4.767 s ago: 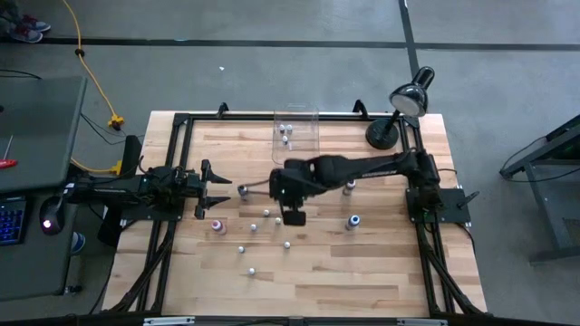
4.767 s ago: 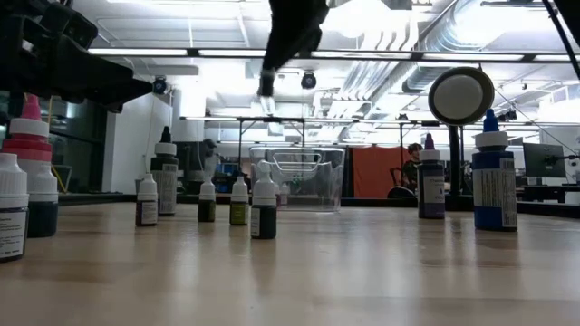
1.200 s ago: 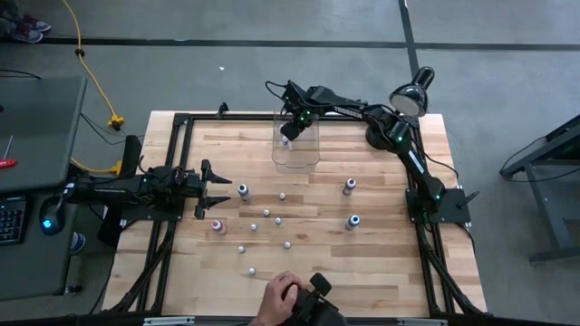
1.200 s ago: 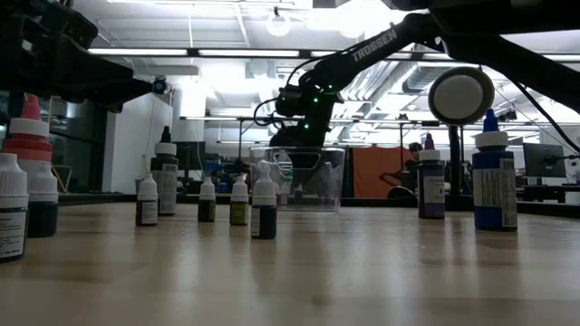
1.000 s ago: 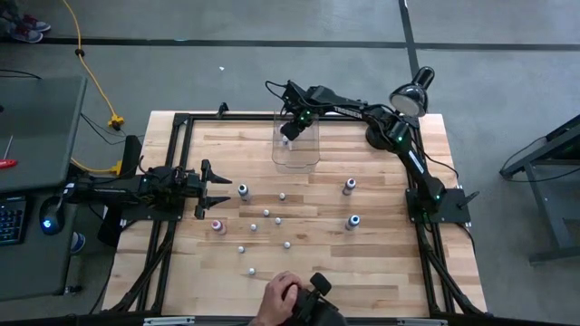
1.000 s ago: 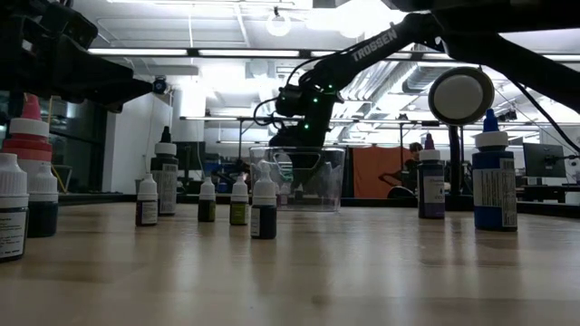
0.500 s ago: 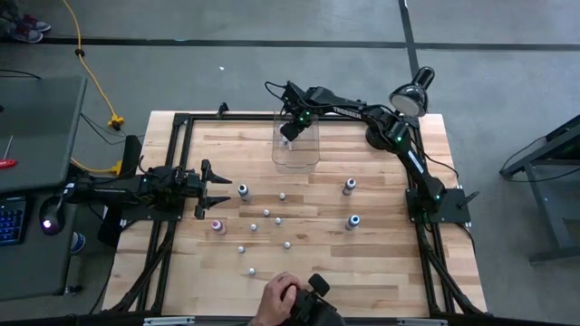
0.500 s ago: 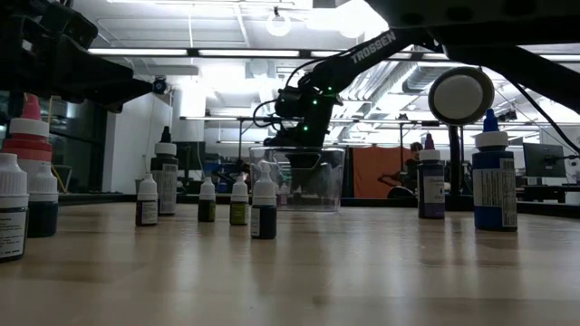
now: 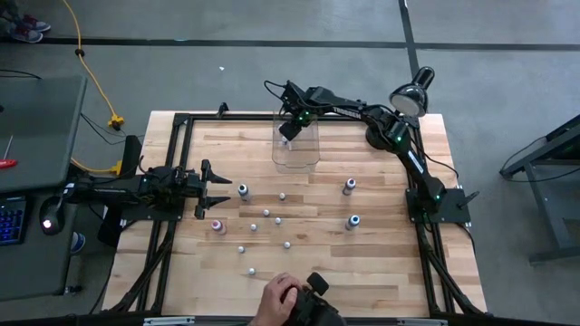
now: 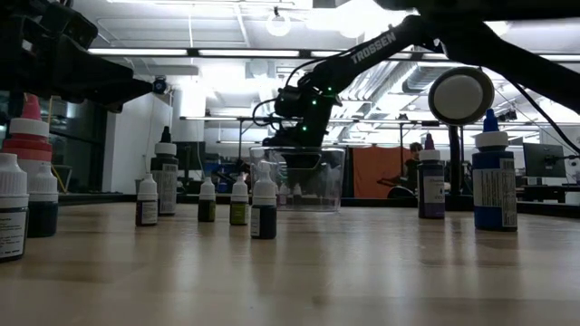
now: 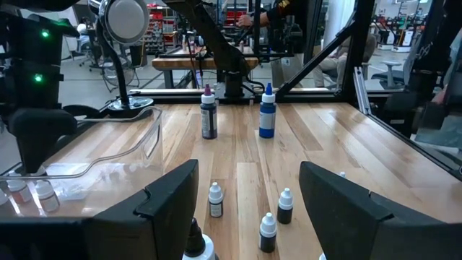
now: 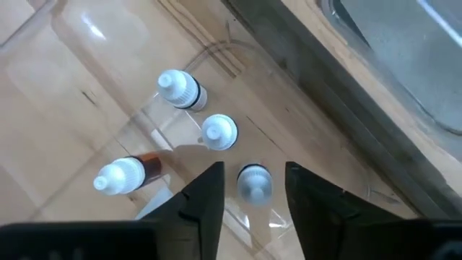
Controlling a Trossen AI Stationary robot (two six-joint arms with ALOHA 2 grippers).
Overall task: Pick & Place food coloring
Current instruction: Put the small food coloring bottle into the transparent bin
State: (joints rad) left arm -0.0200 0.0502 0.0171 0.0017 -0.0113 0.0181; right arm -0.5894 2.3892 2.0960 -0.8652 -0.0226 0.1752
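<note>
Reaching with the right gripper [image 9: 288, 129] down into the bin [image 9: 299, 159] at the table's [image 9: 381, 272] 12 o'clock, straight above the bottles already gathered there, presumably so that a bottle lands upright instead of toppling its neighbours. Seen past the wrist: fingers [image 12: 206, 198] parted wider than the grey-capped bottle [image 12: 253, 182] standing between them, touching neither side of it, so judged let go, or about to be, not gripped. Just beside it on the bin floor, three more: two white-capped ones [image 12: 219, 132] close together and one with a reddish body [image 12: 123, 175] a little apart. Waiting at 9 o'clock with the left gripper [image 9: 216, 188], held level well above the wood, fingers [image 11: 170, 195] spread wide with nothing in them, aimed toward 3 o'clock at the loose bottles and so well set for a sideways grab once lowered. Left to move, by this count, about eleven bottles in a loose scatter round the table's middle: a blue-topped one [image 9: 243, 190] nearest the left gripper, a pink one [image 9: 217, 225] toward 7 o'clock, two taller ones [image 9: 350, 186] out toward 3 o'clock, and small pale ones [image 9: 277, 220] between. Standing well apart from one another, which should leave room for fingers on either side of each. At 6 o'clock, off the table's edge, a person's hand [image 9: 277, 295] on some dark device, clear of both arms. Judging the task roughly a quarter done, with lifting straight out of the bin as the next sensible move
</note>
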